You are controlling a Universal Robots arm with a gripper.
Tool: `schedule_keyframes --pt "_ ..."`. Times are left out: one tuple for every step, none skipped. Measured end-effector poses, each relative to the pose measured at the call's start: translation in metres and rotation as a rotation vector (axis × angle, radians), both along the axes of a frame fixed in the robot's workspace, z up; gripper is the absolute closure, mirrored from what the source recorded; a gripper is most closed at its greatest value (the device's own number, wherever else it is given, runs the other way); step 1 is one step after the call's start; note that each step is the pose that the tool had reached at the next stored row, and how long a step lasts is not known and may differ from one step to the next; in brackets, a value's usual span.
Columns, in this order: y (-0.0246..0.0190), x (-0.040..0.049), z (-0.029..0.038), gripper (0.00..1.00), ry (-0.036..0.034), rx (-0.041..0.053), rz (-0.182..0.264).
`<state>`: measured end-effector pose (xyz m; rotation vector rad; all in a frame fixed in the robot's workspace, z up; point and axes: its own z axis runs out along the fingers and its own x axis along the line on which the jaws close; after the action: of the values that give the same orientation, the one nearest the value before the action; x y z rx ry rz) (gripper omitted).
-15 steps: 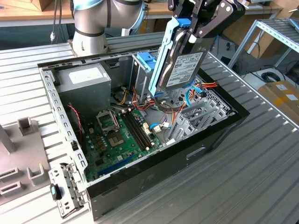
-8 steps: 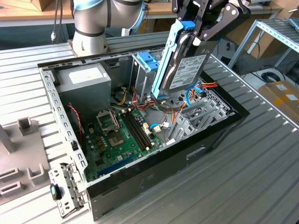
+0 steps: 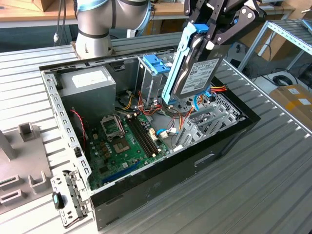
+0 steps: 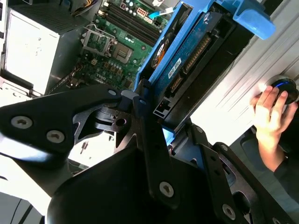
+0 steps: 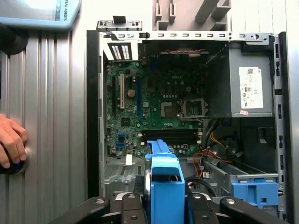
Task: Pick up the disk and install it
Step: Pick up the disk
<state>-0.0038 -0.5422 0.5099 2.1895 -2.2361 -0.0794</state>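
Hand clamps the disk on edge above the computer case.

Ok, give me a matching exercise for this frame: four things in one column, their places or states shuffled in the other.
1 disk
2 power-supply box
3 blue latch
4 hand

A on top of the drive cage
B clamped in the claw above the open case
C in a corner inside the case, white label on it
D resting on a round device outside the case

Pairs: 1-B, 2-C, 3-A, 4-D.
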Motion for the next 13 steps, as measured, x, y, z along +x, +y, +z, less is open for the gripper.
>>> schedule_keyframes --pt "-0.0002 0.0009 -0.0002 0.63 0.0000 0.0001 0.000" --pt "-0.0004 0.0018 -0.0002 0.63 0.0000 -0.0002 0.000" --pt "-0.0006 0.0026 -0.0003 0.63 0.0000 -0.0003 0.000" --pt "-0.0010 0.0037 -0.0005 0.63 0.0000 -0.0004 0.000" --pt "-0.0011 0.0045 -0.0007 0.63 0.0000 -0.0005 0.000" --pt "-0.0013 0.0055 -0.0008 0.63 0.0000 -0.0006 0.000" --pt "-0.0015 0.0062 -0.0009 0.63 0.0000 -0.0008 0.000" --pt "-0.0016 0.0074 -0.0010 0.63 0.0001 -0.0010 0.000" --pt "-0.0017 0.0084 -0.0011 0.63 0.0001 -0.0012 0.000" --pt "-0.0018 0.0099 -0.0013 0.63 0.0001 -0.0013 0.000" --pt "-0.0019 0.0111 -0.0016 0.63 0.0000 -0.0012 0.000" --pt "-0.0020 0.0127 -0.0017 0.63 0.0000 -0.0013 0.000" --pt "-0.0020 0.0141 -0.0019 0.63 0.0000 -0.0014 0.000"
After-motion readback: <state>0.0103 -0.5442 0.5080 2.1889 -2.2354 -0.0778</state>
